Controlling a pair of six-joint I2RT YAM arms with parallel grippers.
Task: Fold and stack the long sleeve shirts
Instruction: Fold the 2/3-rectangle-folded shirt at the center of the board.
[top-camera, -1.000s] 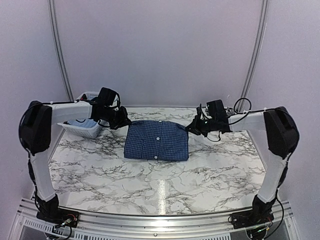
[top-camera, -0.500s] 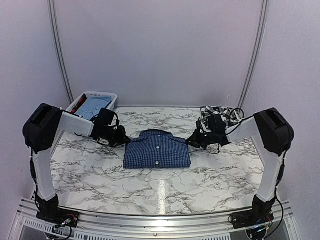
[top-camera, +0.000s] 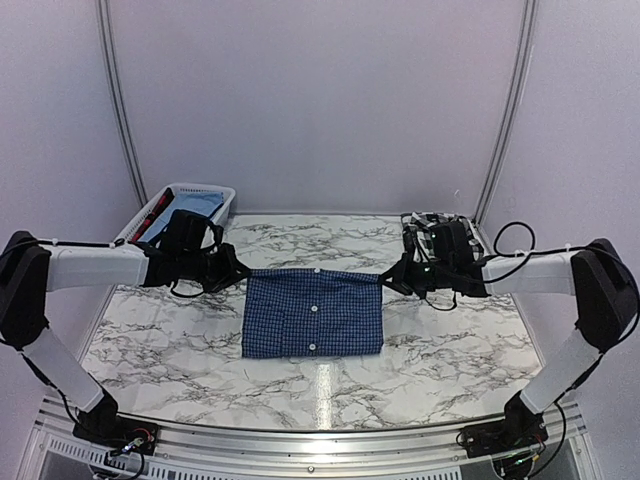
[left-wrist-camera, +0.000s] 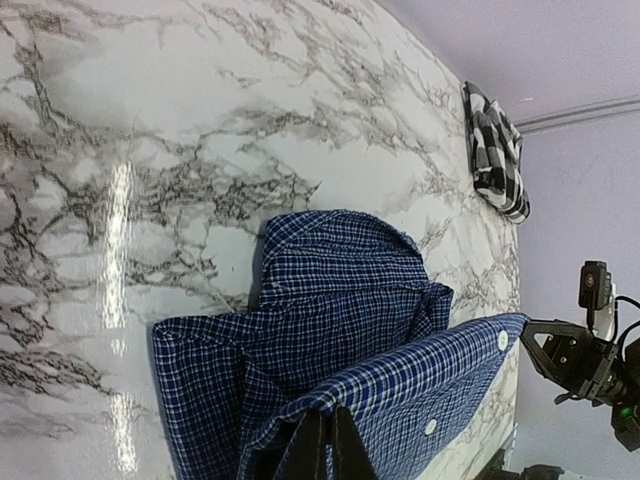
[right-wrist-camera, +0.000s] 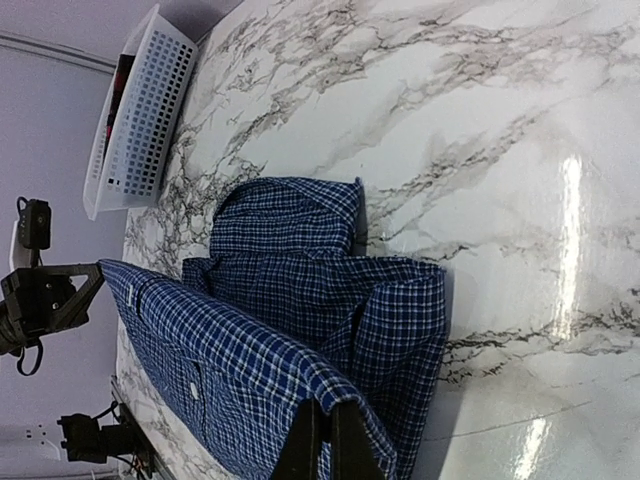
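The dark blue checked shirt (top-camera: 312, 312) lies mid-table, partly folded. Its buttoned layer is raised along a taut edge strung between my two grippers. My left gripper (top-camera: 240, 272) is shut on that edge's left corner, the fingertips (left-wrist-camera: 328, 425) pinching cloth. At the right corner my right gripper (top-camera: 385, 280) is shut on the cloth (right-wrist-camera: 325, 420). Beneath the raised layer the collar (left-wrist-camera: 335, 235) and the folded sides rest on the marble (right-wrist-camera: 290, 215). The black-and-white plaid shirt (top-camera: 435, 222) lies bunched at the back right (left-wrist-camera: 495, 150).
A white slatted basket (top-camera: 215, 188) with light blue cloth and something red inside stands at the back left (right-wrist-camera: 150, 100). The marble table (top-camera: 320, 390) ends at a metal rail in front. Purple walls close in the back and sides.
Both arms have swung outward, drawing the shirt's edge toward the near side. The collar that showed from above is now covered by the taut buttoned layer.
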